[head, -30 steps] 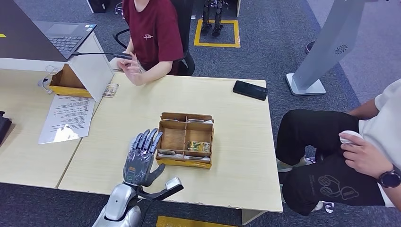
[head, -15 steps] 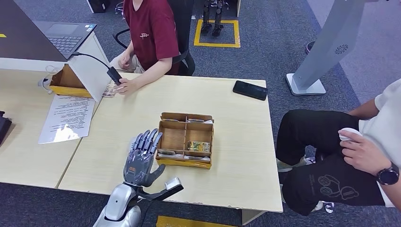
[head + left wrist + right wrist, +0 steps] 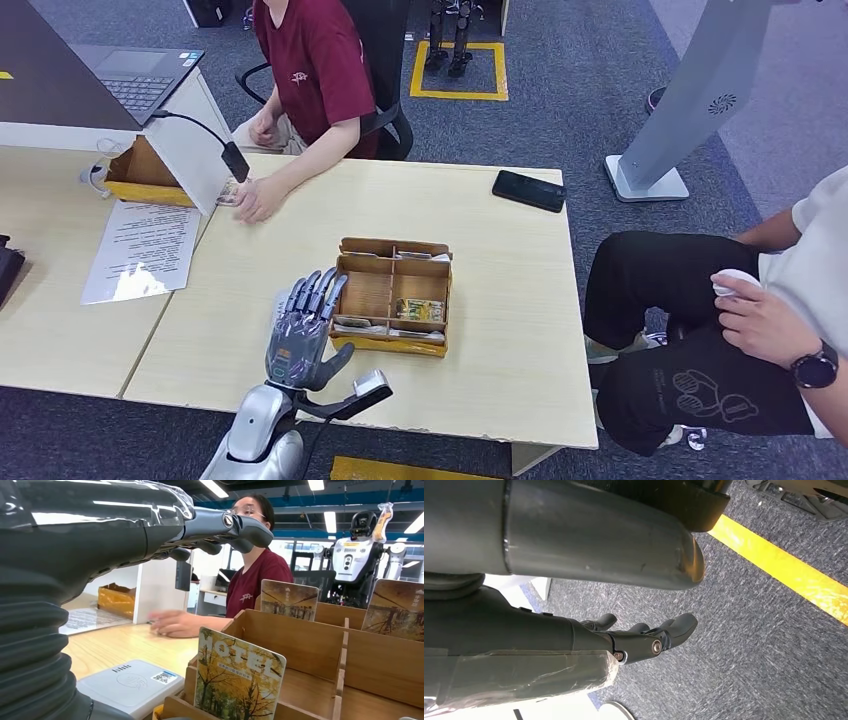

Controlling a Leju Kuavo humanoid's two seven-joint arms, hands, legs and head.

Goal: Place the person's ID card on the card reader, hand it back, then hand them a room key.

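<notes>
- The card reader [image 3: 127, 684] is a flat white pad with a printed code on top; it lies on the table directly under the left hand, just beside the near left corner of the wooden box.
- Room key cards [image 3: 239, 676] stand upright in the box's near compartment, printed with autumn trees and the word HOTEL; more cards [image 3: 289, 599] of the same print lean at the far wall.
- The wooden box [image 3: 392, 293] is an open tray divided into compartments, set near the table's middle, with the card reader close by its left side and bare tabletop on the others.
- The left hand [image 3: 301, 333] hovers palm down over the table, fingers extended and slightly apart, holding nothing; its fingertips reach alongside the box's left wall.
- The right hand [image 3: 644, 637] hangs above grey carpet, fingers loosely extended, nothing in its grasp.
- The table [image 3: 520, 330] has open surface between the box and the far edge (a black phone [image 3: 528, 190] lies near the far right corner).
- A person in a dark red shirt [image 3: 310, 70] sits at the far side, one hand [image 3: 247, 198] resting on the table's far left edge beside a white stand [image 3: 195, 160].
- A second person [image 3: 740, 320] sits to the right, close to the table's right edge.
</notes>
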